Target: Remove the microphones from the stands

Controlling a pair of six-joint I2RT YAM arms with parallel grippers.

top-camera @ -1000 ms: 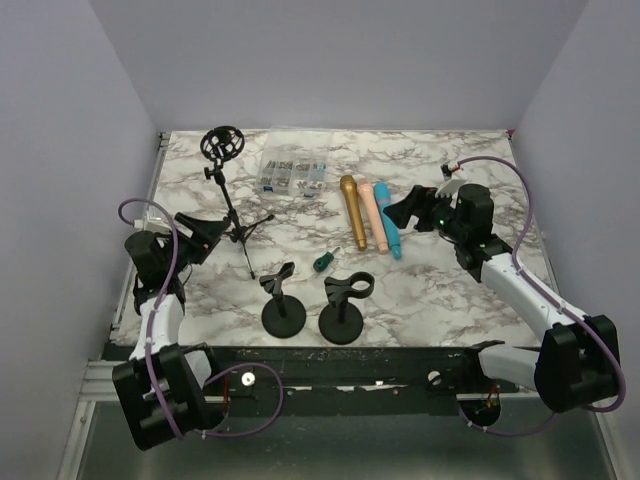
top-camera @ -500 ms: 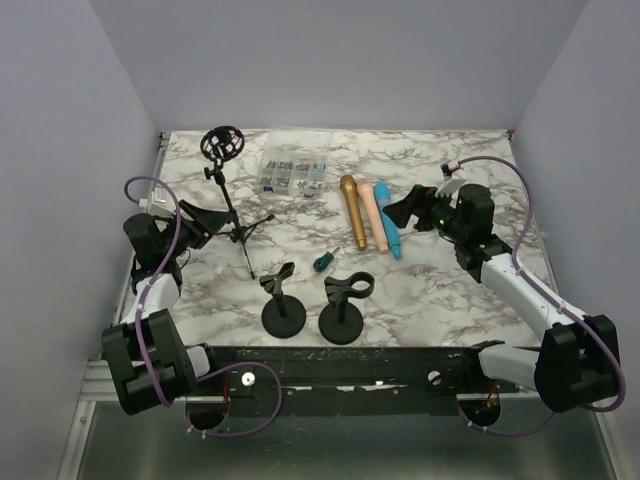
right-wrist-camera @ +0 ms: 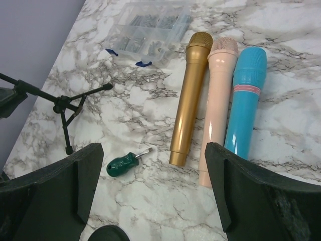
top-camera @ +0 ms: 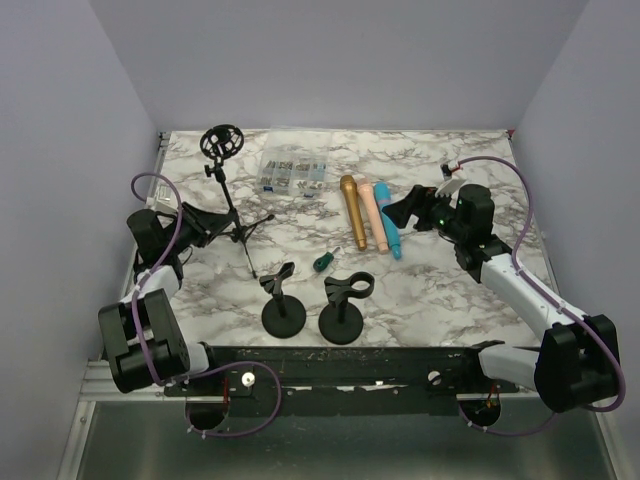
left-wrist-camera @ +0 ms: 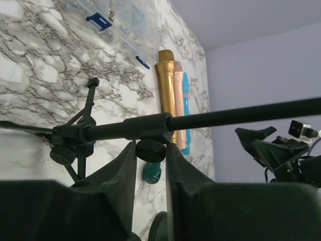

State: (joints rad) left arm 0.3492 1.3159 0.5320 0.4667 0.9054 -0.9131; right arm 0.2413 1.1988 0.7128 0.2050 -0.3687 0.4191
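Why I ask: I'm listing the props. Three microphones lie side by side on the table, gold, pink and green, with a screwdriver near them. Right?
One colour is wrong: the third is a blue microphone, not green, as the right wrist view shows. It lies side by side with the gold microphone and the pink microphone, the screwdriver near them.

clear parts box [top-camera: 291, 174]: far side, left of centre, lying flat | green-handled screwdriver [top-camera: 322, 262]: mid-table, nearer than the box, lying flat, metal tip pointing far-right | marble tabletop [top-camera: 450, 295]: white with grey veins
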